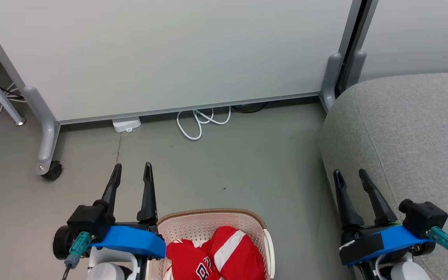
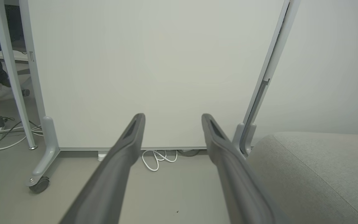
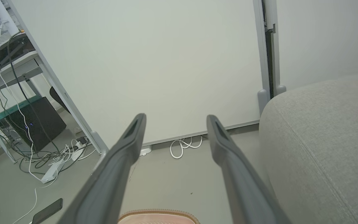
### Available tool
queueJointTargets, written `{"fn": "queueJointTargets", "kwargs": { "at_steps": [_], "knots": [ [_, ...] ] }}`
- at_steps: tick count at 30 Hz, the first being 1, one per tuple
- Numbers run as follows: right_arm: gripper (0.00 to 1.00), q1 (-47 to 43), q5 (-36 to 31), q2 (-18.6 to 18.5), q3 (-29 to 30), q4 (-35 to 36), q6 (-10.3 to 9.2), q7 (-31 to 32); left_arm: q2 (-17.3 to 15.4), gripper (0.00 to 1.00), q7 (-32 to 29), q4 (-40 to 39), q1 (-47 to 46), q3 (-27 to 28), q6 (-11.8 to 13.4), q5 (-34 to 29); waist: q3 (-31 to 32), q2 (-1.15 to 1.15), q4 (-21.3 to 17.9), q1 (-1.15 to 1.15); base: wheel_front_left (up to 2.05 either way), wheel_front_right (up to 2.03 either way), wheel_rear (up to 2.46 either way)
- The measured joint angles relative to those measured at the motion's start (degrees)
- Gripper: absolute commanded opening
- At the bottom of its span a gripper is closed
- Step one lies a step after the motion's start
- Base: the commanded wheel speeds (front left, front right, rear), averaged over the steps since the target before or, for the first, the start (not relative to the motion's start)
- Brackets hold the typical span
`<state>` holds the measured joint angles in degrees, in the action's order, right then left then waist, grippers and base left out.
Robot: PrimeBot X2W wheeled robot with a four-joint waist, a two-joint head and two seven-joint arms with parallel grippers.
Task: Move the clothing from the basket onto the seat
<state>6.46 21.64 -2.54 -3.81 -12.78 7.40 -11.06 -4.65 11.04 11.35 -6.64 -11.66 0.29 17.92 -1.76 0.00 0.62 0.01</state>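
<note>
The cream basket [image 1: 208,218] with its brown rim sits on the floor at the bottom centre of the head view; its rim [image 3: 158,214] also peeks in at the bottom of the right wrist view. Inside lie two red garments: the white-striped one [image 1: 235,249] and the lettered jersey [image 1: 193,262]. My left gripper [image 1: 132,171] is open, just left of the basket, holding nothing. My right gripper [image 1: 350,175] is open beside the grey sofa [image 1: 406,132], its fingers empty. The sofa [image 2: 315,174] fills the right side of both wrist views [image 3: 325,137].
A white partition panel [image 1: 169,54] on grey wheeled feet [image 1: 49,167] stands ahead. A coiled white cable [image 1: 200,120] and a white power block [image 1: 126,124] lie at its base. Cables and a black box [image 3: 33,124] sit far left; a dark phone [image 3: 47,211] lies on the floor.
</note>
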Motion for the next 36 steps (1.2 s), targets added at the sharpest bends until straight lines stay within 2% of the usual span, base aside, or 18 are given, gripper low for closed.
{"fn": "queueJointTargets", "kwargs": {
  "at_steps": [36],
  "knots": [
    [1.0, 1.1, -16.1, -0.2, -2.4, -0.6, 0.02, -3.9, 0.7, 1.0, 4.0, 0.3, -0.8, -2.1, 0.1, -16.1, -0.5, 0.0, 0.7, -0.01, 0.0, 0.0, 0.0]
  ]
}}
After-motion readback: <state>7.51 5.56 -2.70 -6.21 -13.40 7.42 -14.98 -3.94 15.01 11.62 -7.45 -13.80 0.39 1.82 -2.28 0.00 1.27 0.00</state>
